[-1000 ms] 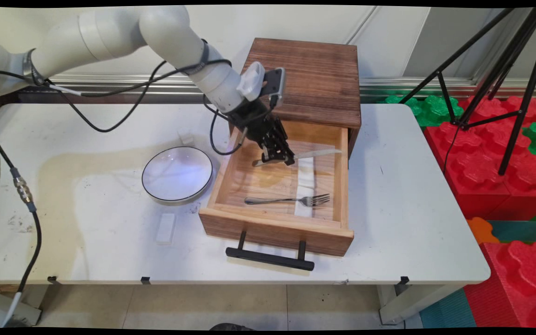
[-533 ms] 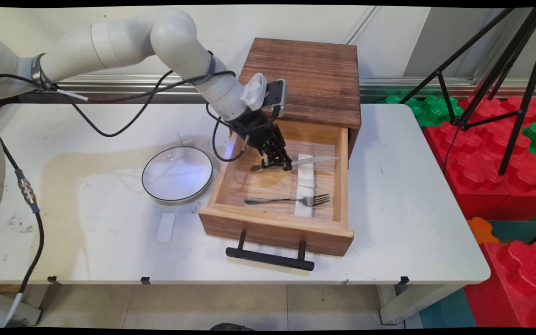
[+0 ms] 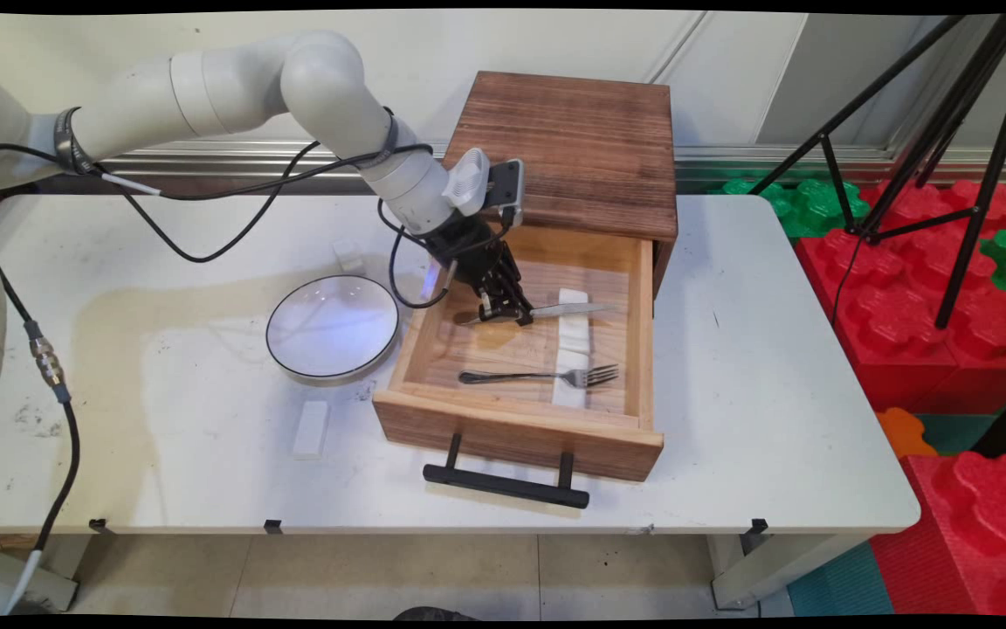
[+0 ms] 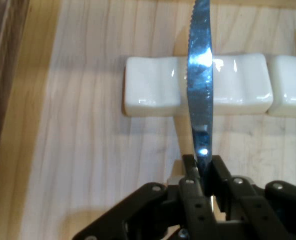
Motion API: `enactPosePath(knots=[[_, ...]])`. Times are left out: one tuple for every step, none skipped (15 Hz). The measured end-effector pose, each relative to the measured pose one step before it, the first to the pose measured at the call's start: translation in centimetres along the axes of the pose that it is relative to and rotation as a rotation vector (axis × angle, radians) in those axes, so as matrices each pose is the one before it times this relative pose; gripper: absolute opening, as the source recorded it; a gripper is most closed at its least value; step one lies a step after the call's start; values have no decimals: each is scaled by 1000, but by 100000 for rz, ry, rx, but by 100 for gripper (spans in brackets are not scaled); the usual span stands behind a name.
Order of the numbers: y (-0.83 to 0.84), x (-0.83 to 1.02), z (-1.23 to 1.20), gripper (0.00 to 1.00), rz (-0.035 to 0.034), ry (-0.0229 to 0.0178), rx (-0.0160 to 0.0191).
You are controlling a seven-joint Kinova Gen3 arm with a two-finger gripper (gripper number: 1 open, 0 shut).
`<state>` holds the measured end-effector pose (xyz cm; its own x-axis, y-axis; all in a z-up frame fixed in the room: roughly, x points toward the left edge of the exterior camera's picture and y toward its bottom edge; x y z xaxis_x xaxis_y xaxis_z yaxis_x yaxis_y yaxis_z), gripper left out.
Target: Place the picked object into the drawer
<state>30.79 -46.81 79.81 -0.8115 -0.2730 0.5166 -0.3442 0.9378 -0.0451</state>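
My gripper (image 3: 503, 312) (image 4: 203, 175) is shut on a metal knife (image 3: 568, 309) (image 4: 200, 85), holding it low inside the open wooden drawer (image 3: 643, 341). The serrated blade points to the drawer's right side and crosses a white ceramic rest (image 3: 572, 307) (image 4: 153, 85); I cannot tell if it touches. A second white rest (image 3: 569, 376) (image 4: 290, 86) lies nearer the drawer front, with a fork (image 3: 538, 376) laid across it.
The drawer sticks out of a dark wooden cabinet (image 3: 573, 148) and has a black handle (image 3: 507, 485). A white plate with a dark rim (image 3: 333, 328) sits left of the drawer. Two more white rests (image 3: 311, 429) (image 3: 348, 256) lie on the table (image 3: 774, 419).
The gripper has carried the knife down and slightly left inside the drawer, bringing the blade over the rear white rest. The fork and plate have stayed still.
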Motion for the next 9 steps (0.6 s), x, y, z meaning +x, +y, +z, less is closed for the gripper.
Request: enactPosePath(knots=[[-16, -164, 45, 0, -313, -180, -118], [-1, -125, -13, 100, -289, -13, -86], [-2, -130, -9, 100, -245, -9, -138], [-9, -75, -17, 100, -144, 48, -75], [7, -29, -22, 100, -76, 57, -45], [-1, -27, -63, 100, -90, 177, -60], [6, 32, -30, 100, 17, 158, -96], [11, 10, -131, 100, -47, 329, 40], [52, -28, -249, 100, -195, 538, 6]])
